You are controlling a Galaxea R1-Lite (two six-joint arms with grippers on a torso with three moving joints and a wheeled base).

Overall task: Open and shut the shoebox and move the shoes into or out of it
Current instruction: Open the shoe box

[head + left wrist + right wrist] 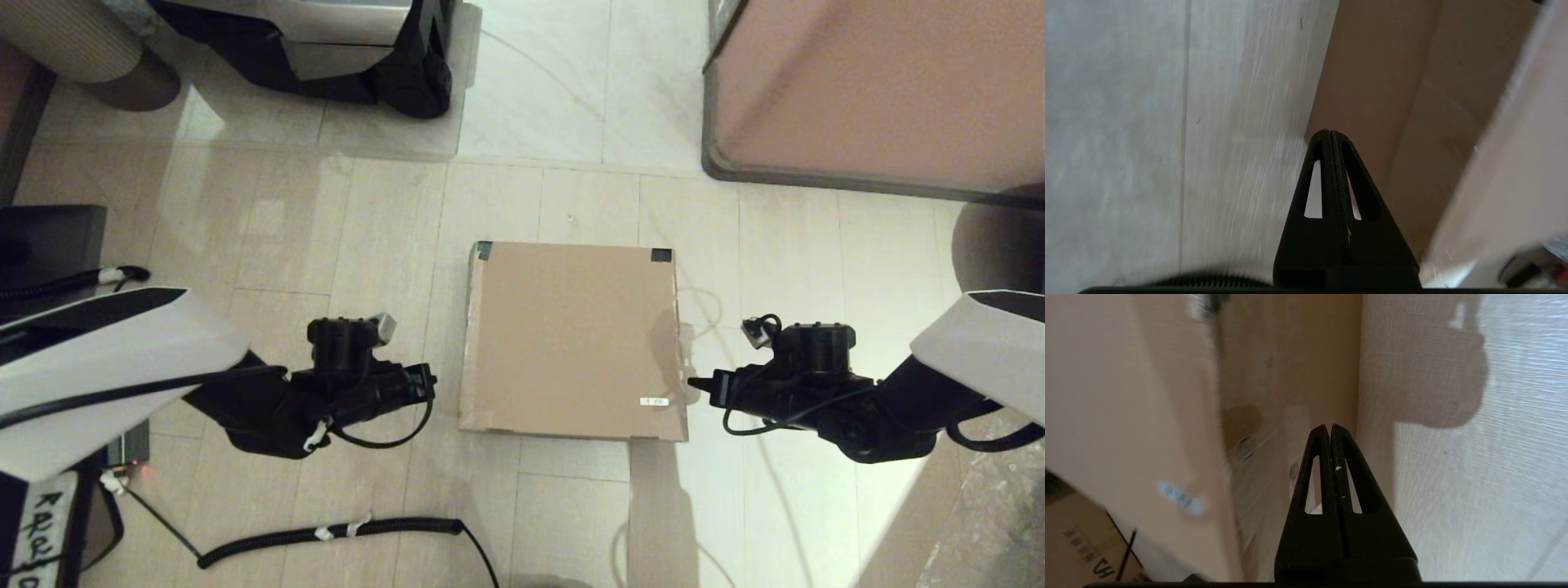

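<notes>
1. Cardboard is all I see of the shoebox: it sits on the floor between my two arms, lid flat and closed, dark tape on its two far corners, the small white sticker near its front right corner.
2. My left hand hangs just beside the box's left side, fingers pressed together and holding nothing; the left wrist view shows the tips level with the box wall.
3. My right hand is likewise pinched closed and empty, its tip at or almost at the box's right edge; I cannot tell whether it touches.
4. No shoes are in sight, so I judge they may be inside.
5. By my reckoning nothing visible is done yet: lifting the lid comes first, and both hands look placed for that.
</notes>
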